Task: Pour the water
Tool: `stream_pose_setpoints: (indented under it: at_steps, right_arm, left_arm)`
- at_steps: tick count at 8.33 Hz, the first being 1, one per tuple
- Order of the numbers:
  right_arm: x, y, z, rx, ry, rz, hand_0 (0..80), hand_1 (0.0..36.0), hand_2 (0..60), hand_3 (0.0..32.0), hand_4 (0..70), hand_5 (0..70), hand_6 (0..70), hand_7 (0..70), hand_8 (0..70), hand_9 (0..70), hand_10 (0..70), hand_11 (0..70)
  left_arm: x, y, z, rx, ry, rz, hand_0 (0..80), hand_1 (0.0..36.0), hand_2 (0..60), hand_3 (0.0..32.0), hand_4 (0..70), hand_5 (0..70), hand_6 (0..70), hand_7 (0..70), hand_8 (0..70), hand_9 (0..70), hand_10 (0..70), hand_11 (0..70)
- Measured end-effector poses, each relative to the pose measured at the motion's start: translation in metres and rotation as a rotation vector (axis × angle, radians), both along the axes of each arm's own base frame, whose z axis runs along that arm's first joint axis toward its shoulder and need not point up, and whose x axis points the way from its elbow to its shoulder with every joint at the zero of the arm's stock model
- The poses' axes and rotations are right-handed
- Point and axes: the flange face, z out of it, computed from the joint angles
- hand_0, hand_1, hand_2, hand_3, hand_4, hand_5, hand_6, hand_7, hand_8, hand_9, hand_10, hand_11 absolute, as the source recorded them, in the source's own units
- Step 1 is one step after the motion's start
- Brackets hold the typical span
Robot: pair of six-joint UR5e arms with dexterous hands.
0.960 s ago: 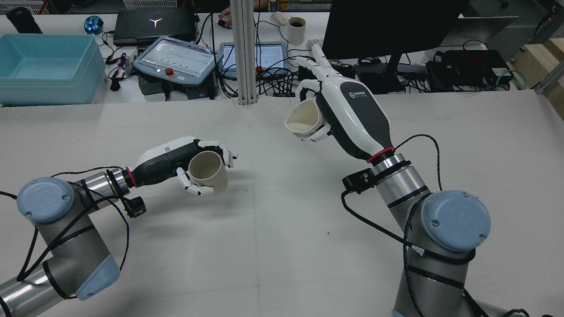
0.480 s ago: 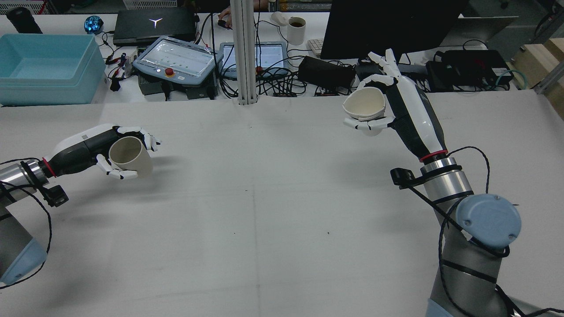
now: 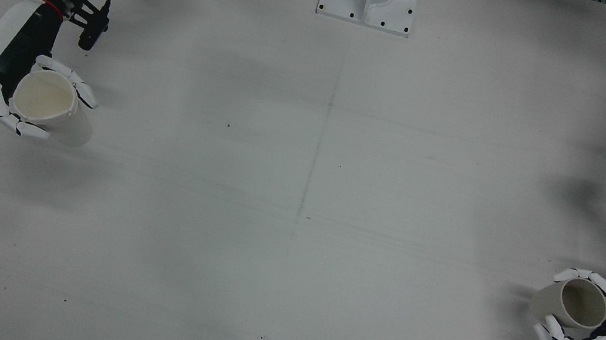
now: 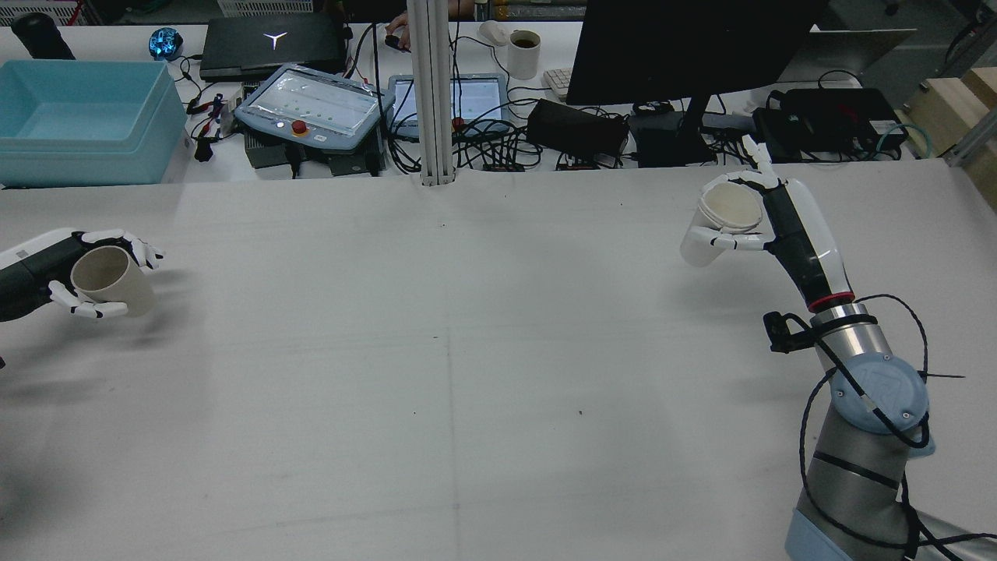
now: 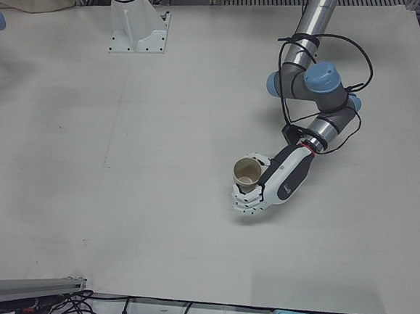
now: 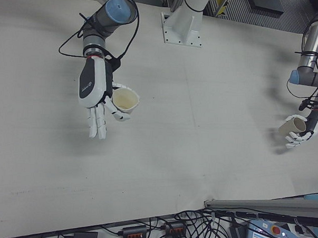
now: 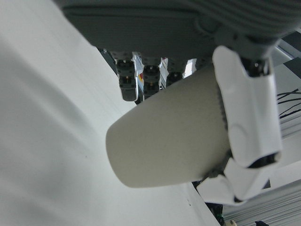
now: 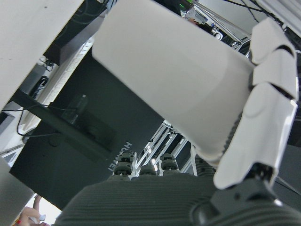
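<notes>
A beige cup (image 4: 113,281) is gripped by the fingers of the left hand (image 4: 47,273) and a white cup (image 4: 720,218) by the right hand (image 4: 767,214), well apart above the desk (image 4: 467,351).

Readable markings, all views:

- Monitor, right hand view: embossed word on the dark back panel, seen sideways and partly upside down; appears to read "HUAWEI", not certain.
- Closed laptop (image 4: 273,43), rear view: white Y-shaped emblem on the lid, no letters.
- Right hand (image 6: 92,87), right-front view: small logo mark on the back shell, too small to read.

No other legible text.
</notes>
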Motion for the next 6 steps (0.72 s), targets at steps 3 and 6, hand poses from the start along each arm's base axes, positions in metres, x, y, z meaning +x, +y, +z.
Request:
stream_pose_setpoints:
  at_steps: [3,6]
  right_arm:
    - [-0.001,0.003,0.063,-0.078,-0.048,-0.047,46.3,11.2,16.0,0.0,40.2,22.1,6.1,4.4,0.2,0.0,8.5,12.7]
    - [-0.003,0.005,0.073,-0.091,-0.056,-0.059,46.2,11.3,15.5,0.0,37.0,22.0,5.6,3.5,0.1,0.0,8.1,12.2]
  left_arm:
    - [-0.031,0.022,0.052,-0.063,-0.037,-0.038,52.9,36.0,60.0,0.0,44.5,70.0,27.2,40.1,17.2,26.1,12.6,20.1]
    - [-0.042,0.036,0.083,-0.086,-0.063,-0.052,53.3,36.0,60.0,0.0,44.6,70.0,27.3,40.1,17.3,26.0,12.6,20.0]
